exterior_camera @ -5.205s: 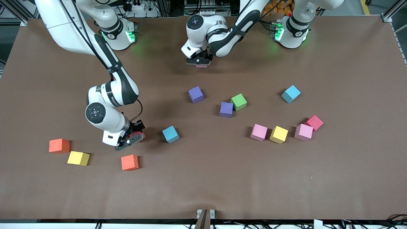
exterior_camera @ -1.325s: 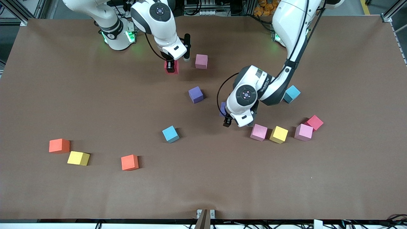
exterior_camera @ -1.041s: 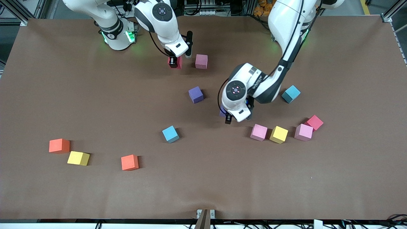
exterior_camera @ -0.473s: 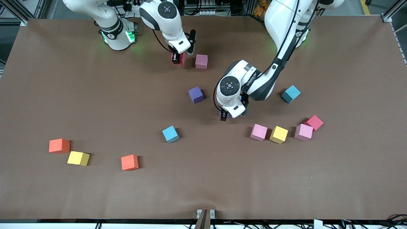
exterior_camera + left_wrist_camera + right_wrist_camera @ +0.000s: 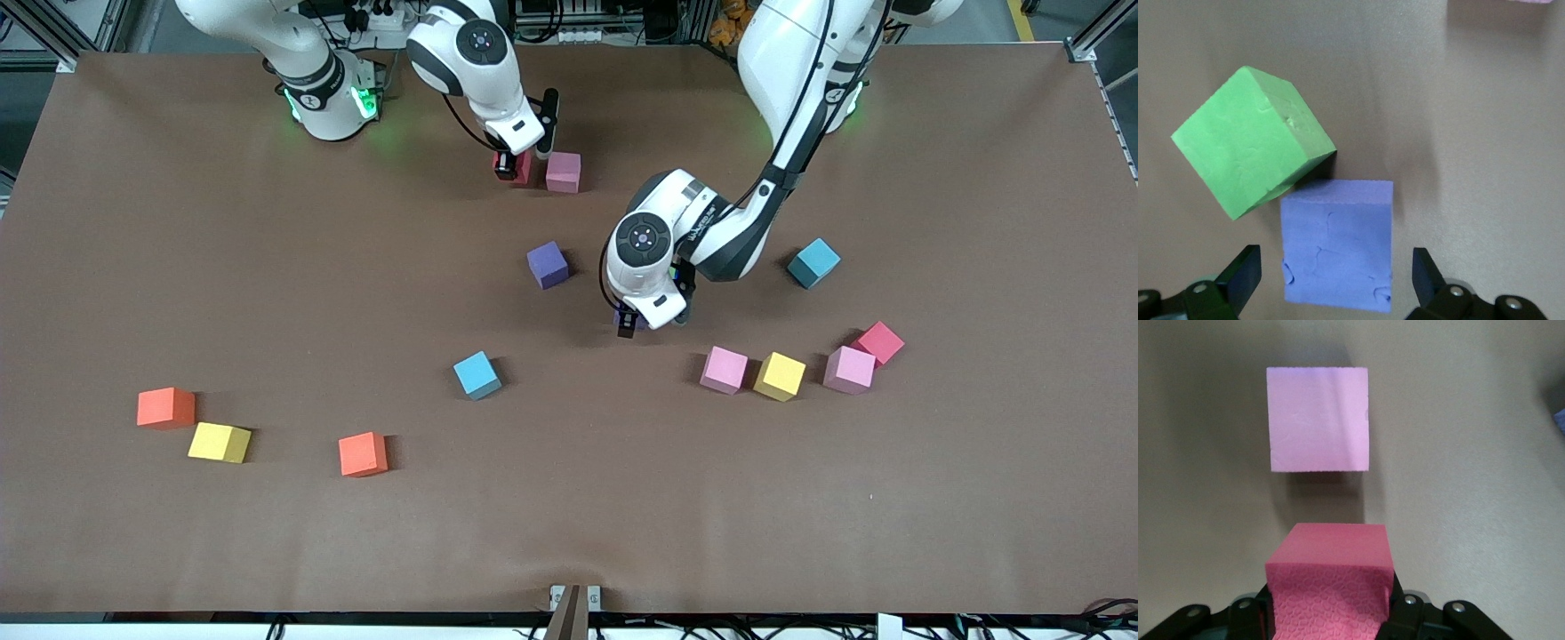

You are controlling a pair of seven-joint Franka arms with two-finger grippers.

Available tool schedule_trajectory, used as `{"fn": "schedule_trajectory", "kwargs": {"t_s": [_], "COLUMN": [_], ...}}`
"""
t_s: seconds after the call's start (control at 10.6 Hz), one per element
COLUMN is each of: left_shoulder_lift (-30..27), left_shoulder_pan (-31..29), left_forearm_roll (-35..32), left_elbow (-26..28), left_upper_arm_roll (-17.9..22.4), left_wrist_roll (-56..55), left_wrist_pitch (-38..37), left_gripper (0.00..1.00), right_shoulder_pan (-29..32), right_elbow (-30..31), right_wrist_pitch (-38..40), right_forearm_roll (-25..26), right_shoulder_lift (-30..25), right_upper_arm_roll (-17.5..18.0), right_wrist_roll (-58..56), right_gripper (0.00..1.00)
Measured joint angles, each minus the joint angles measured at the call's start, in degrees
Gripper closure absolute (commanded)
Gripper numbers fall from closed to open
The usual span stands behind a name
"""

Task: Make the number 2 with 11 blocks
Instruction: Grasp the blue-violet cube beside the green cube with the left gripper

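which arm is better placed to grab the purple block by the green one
Left. The left gripper hangs open right over that purple block, fingers either side of it, beside the green block. The right gripper is shut on a red block beside a pink block.

In the front view the left arm's wrist covers the green block entirely and nearly all of the purple block [image 5: 626,321] under it. The right pincer [image 5: 524,163] hides much of the red block [image 5: 523,166] it carries. In the left wrist view a pink block [image 5: 1525,1] is cut off by the picture's edge, and the purple block's lower edge is just inside the bottom of the picture.
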State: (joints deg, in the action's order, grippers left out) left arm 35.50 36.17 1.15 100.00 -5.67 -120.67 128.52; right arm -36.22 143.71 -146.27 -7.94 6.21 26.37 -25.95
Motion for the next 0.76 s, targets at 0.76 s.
{"fn": "schedule_trajectory", "kwargs": {"t_s": [0.76], "left_shoulder_lift": [2.22], "left_shoulder_pan": [-0.02], "left_forearm_roll": [-2.28], "left_elbow": [0.45], "left_upper_arm_roll": [-0.03], "left_wrist_roll": [1.04], "left_wrist_pitch": [2.8], "left_gripper": [0.03], "right_shoulder_pan": [-3.03], "right_elbow": [-1.12], "right_wrist_pitch": [-4.74], "right_forearm_roll": [0.39], "right_shoulder_lift": [4.96], "right_upper_arm_roll": [0.0], "right_wrist_roll": [1.83], "right_gripper": [1.0]}}
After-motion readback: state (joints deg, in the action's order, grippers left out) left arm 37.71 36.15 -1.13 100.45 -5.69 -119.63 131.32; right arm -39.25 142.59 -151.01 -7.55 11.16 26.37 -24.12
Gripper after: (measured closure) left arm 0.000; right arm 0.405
